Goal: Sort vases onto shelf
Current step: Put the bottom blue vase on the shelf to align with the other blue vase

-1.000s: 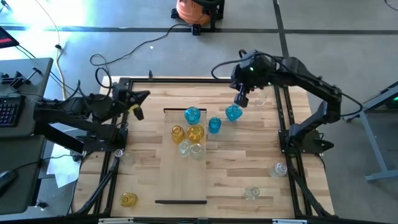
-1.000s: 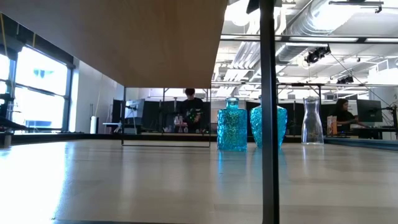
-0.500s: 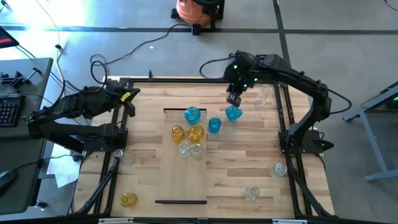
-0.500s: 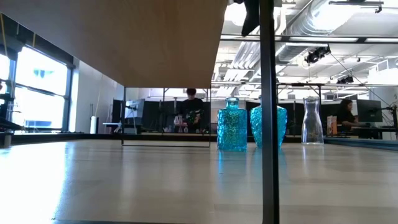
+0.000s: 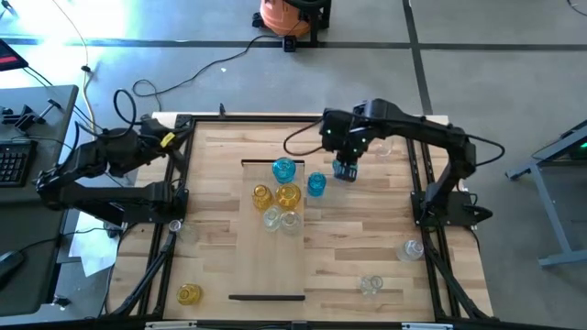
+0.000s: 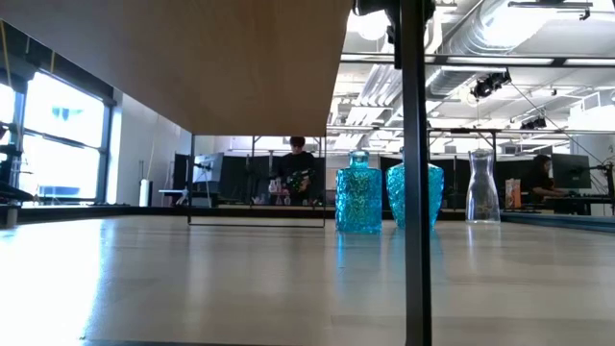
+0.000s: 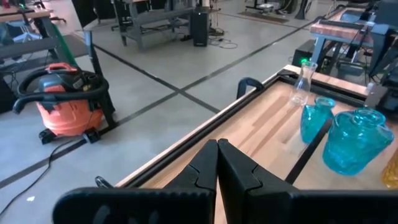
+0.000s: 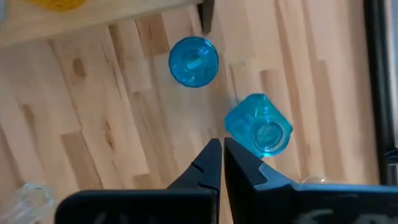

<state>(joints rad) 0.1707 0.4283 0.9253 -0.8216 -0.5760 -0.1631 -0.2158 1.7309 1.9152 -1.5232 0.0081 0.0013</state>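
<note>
Two blue vases sit just beyond your right gripper, pinched shut, empty (approach step). Open it, then lower around the nearer one.

You look across a large open workshop with a grey concrete floor crossed by dark seam lines. An orange shop vacuum stands at twelve o'clock beyond your table, a black cable snaking from it toward ten o'clock. A dark side desk with a keyboard sits at nine o'clock. Tall windows glow at the room's far side, exposed silver ducts run along the ceiling, and people sit at distant workbenches.
</note>
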